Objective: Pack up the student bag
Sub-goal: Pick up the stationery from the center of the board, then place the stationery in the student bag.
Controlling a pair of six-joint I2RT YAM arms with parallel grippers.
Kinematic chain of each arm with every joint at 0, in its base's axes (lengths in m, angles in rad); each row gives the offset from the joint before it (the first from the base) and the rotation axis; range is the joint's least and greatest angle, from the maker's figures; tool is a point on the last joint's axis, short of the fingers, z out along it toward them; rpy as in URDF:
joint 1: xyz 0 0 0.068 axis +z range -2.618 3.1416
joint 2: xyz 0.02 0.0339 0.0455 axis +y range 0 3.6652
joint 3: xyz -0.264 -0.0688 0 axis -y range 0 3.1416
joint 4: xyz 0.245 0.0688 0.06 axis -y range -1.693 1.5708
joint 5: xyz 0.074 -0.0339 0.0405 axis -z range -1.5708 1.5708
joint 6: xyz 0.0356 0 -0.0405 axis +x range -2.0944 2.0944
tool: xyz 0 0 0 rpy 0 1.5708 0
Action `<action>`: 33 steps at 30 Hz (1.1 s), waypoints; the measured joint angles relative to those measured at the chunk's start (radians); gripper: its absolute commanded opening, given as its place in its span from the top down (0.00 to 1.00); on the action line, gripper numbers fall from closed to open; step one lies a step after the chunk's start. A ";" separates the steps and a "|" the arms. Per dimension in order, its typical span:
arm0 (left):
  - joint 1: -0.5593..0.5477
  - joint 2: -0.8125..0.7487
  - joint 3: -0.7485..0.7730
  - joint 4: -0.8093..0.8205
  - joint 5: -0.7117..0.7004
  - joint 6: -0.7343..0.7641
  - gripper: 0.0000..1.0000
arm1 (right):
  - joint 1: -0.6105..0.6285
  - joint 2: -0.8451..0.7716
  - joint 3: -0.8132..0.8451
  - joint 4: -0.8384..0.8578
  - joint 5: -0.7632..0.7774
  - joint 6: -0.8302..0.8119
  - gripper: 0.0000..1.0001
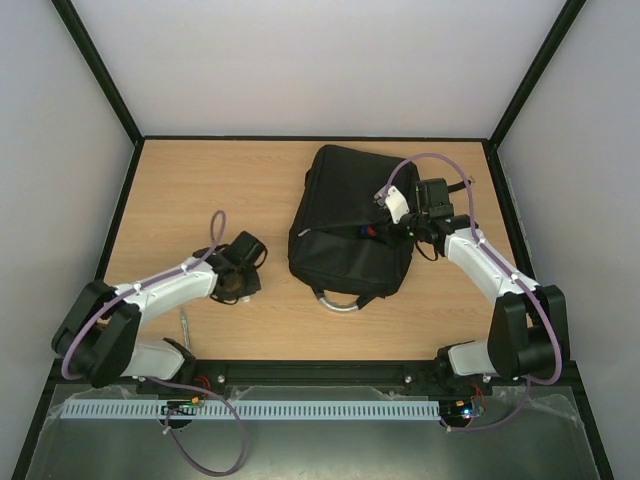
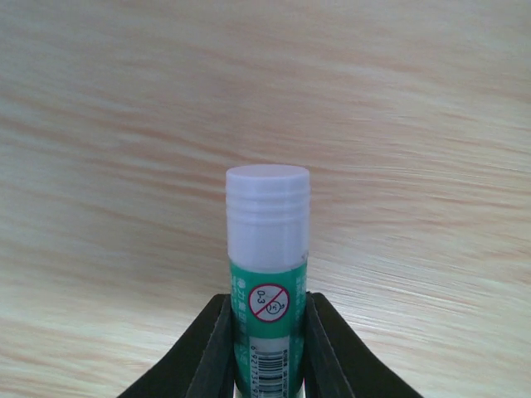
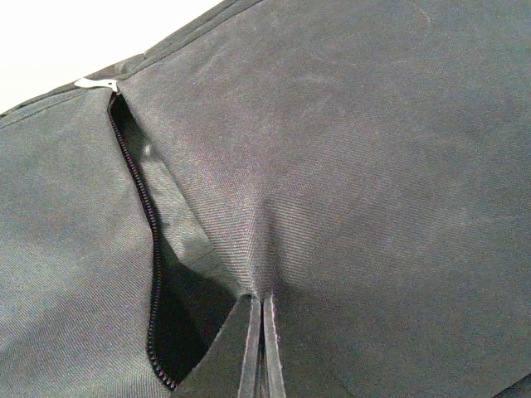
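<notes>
Wooden table (image 1: pixel 200 180), one student bag (image 1: pixel 340 200), right hand (image 3: pixel 259 303) pinching its fabric, left hand (image 2: pixel 267 303) clamping one glue stick (image 2: pixel 267 224)

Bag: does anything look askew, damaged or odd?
Nothing damaged. The bag lies slightly askew on the table; the right gripper pinches its fabric up beside the open zip, which looks deliberate.

The bag (image 1: pixel 345 225) lies on the worktop (image 1: pixel 200 180) right of centre, near the far edge; the glue stick (image 2: pixel 267 240), in the left gripper (image 2: pixel 267 313), is well left of it.
</notes>
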 measured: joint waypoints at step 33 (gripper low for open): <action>-0.161 0.443 0.566 0.323 0.659 0.528 0.98 | -0.003 0.006 0.000 0.000 -0.008 0.001 0.99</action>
